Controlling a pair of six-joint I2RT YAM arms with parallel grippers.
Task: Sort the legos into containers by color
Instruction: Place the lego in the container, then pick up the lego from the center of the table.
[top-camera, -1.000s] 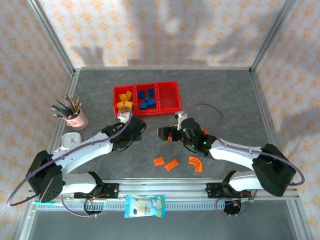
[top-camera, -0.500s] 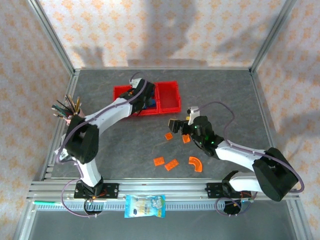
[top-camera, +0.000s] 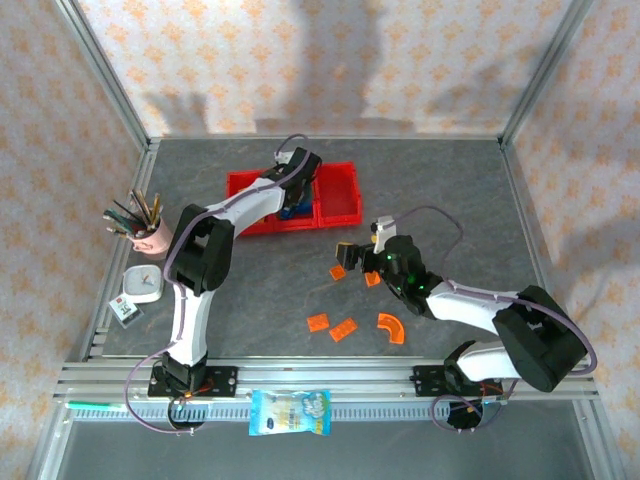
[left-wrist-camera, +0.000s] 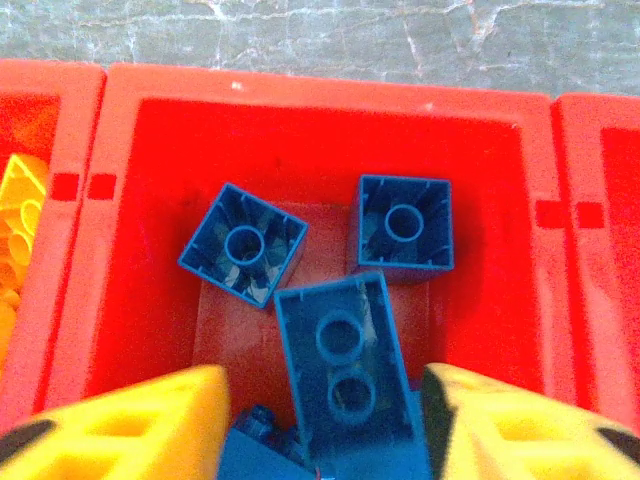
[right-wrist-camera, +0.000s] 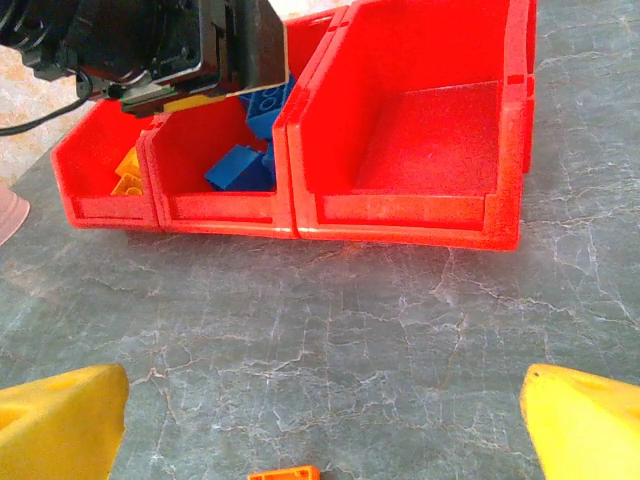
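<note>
- My left hand (left-wrist-camera: 325, 395) is hovering spread over blue plastic bricks (left-wrist-camera: 403, 222) in the middle red plastic bin (left-wrist-camera: 480, 130).
- My right hand (right-wrist-camera: 322, 395), spread, is risking knocking the orange plastic brick (right-wrist-camera: 285, 472) aside if closing off-centre.

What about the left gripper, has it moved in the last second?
Yes. The left gripper went from the near left corner of the red tray, up the top view and rightward, to above the middle bin.

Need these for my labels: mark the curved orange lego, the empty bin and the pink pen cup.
curved orange lego (top-camera: 390, 327), top external view, middle of its arc.
empty bin (right-wrist-camera: 430, 130), right wrist view, its bare floor.
pink pen cup (top-camera: 153, 240), top external view, its side wall.
</note>
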